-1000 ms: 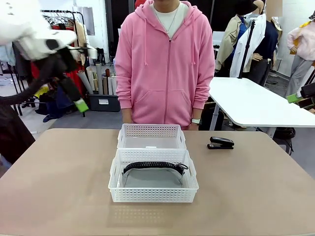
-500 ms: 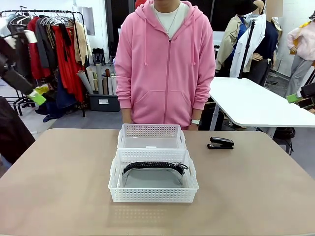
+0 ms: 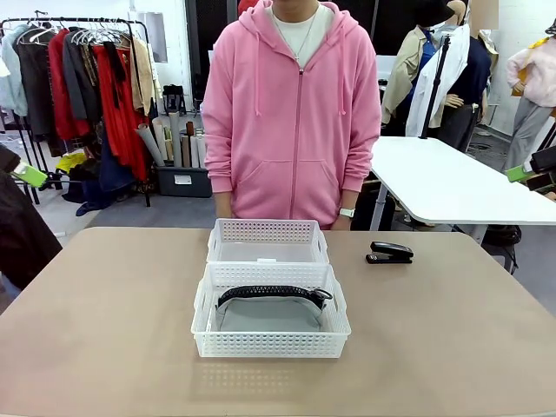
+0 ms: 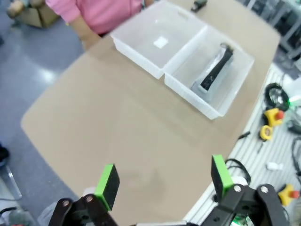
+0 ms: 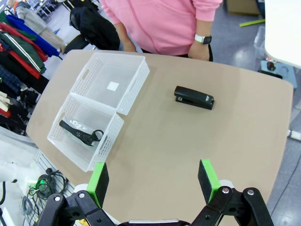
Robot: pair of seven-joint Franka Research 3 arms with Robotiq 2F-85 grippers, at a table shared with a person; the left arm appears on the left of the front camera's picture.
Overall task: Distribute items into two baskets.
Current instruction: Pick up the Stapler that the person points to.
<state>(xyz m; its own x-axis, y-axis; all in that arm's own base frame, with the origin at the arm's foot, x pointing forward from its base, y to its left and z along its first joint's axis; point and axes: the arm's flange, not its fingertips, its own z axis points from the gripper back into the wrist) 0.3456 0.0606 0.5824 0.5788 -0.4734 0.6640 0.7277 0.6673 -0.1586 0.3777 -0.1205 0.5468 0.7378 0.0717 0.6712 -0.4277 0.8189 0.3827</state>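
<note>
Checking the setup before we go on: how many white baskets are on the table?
2. The near basket, on the robot's side, holds the grey pouch; the far basket sits directly behind it, toward the person, bearing a white label. None looks hidden.

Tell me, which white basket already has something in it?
The basket nearer the robot: the grey pouch lies inside. The basket by the person holds nothing.

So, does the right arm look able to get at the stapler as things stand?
Probably yes: the stapler lies alone on bare table, the right gripper hangs open above the table looking down on it, and nothing stands between them.
</note>
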